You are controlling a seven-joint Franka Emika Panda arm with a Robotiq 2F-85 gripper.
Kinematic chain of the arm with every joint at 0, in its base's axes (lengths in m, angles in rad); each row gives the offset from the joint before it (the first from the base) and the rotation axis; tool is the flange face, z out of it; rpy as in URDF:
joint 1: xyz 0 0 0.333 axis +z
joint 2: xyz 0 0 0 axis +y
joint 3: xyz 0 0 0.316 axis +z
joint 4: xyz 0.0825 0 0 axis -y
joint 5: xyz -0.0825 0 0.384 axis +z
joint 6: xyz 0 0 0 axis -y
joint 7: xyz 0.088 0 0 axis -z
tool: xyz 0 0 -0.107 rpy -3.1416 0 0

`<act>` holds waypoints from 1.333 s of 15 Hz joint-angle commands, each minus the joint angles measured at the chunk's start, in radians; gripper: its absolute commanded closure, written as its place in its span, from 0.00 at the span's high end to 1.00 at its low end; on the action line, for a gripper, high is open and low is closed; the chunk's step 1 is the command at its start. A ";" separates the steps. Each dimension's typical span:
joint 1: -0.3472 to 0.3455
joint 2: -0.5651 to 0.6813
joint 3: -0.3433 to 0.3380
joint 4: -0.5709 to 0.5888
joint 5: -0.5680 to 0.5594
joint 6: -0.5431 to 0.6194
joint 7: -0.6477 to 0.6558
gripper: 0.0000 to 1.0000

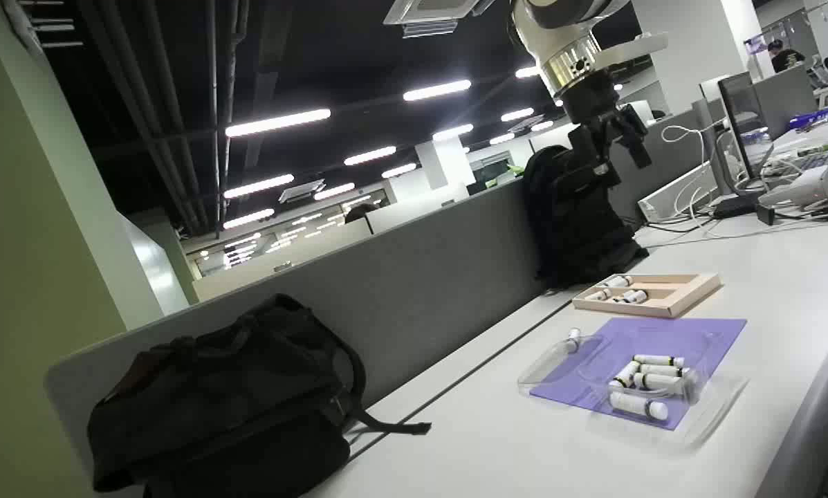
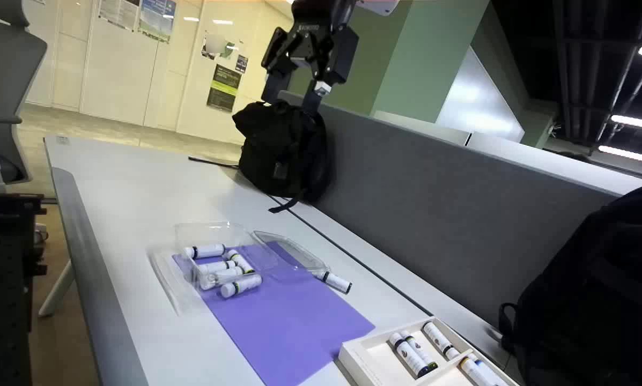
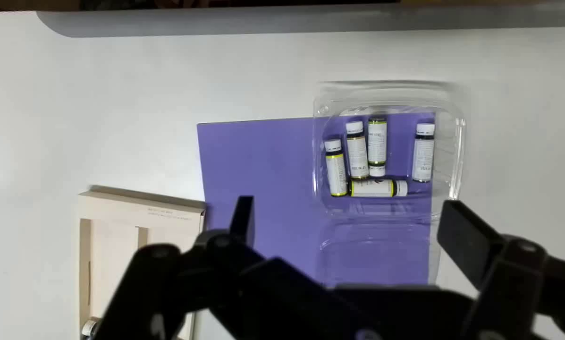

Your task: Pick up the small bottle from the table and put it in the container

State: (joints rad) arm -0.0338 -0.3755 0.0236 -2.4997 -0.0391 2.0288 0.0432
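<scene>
The hand (image 2: 292, 95) hangs spread wide above the bench (image 2: 133, 182).
I count five small bottles (image 3: 377, 144) inside the clear container (image 3: 460, 158); another bottle (image 2: 337, 282) lies by its open lid (image 3: 376, 257).

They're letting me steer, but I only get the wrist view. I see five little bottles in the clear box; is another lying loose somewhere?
Observer: Yes, both exterior views show a small bottle on the table, by the clear lid.
Operator: And that pale tray, half hidden from me?
Observer: In an exterior view, several more bottles lie in it.
Operator: Am I close to the table?
Observer: No, the gripper hangs well above it.
</scene>
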 commanded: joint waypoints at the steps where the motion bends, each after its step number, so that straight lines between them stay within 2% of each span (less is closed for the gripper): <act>1: 0.007 0.000 -0.007 0.001 -0.002 -0.001 0.002 1.00; 8: 0.007 0.000 -0.007 0.001 -0.002 0.000 0.002 1.00; 9: 0.003 0.034 -0.012 0.021 -0.004 0.039 0.000 1.00; 12: -0.030 0.211 -0.027 0.139 0.021 0.195 0.100 1.00; 15: -0.047 0.384 -0.038 0.259 0.045 0.278 0.195 1.00; 20: -0.035 0.702 -0.076 0.524 0.113 0.317 0.354 1.00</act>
State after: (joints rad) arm -0.0847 0.1371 -0.0277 -2.1678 0.0403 2.3522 0.2824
